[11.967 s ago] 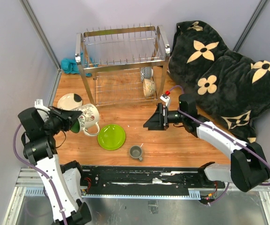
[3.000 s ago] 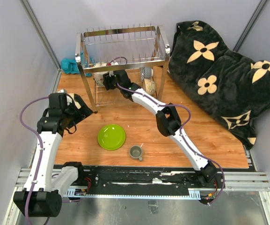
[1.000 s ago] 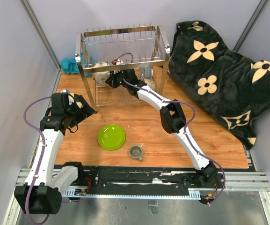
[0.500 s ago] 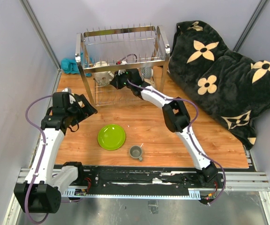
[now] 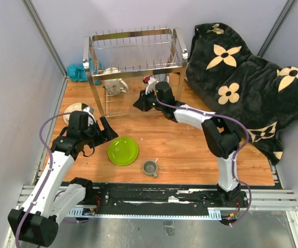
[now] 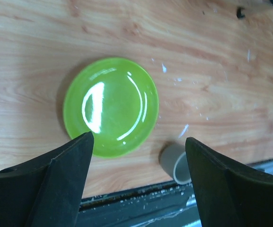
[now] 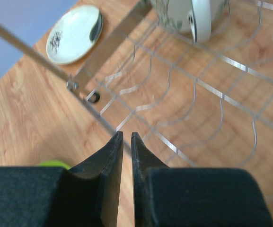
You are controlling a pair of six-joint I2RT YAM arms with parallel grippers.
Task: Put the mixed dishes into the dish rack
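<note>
Left wrist view: glossy round lime-green plate [image 6: 110, 106] flat on tabletop [image 6: 221, 71] by its near edge; left hand [image 6: 137, 138] splayed, empty; right hand [image 7: 125, 134] pinched closed, empty.

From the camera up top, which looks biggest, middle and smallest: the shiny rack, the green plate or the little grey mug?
1. The dish rack, by far the biggest.
2. The lime-green plate, in the middle.
3. The small grey mug, clearly the smallest.

Flat on the bench [image 5: 190, 150]: glossy lime-green plate [image 5: 123, 151], small grey mug [image 5: 149, 167] upright nearby, cream plate [image 5: 75, 109] left of the dish rack [image 5: 133, 71]. On the rack's lower tier: white mug [image 5: 114, 85].
</note>
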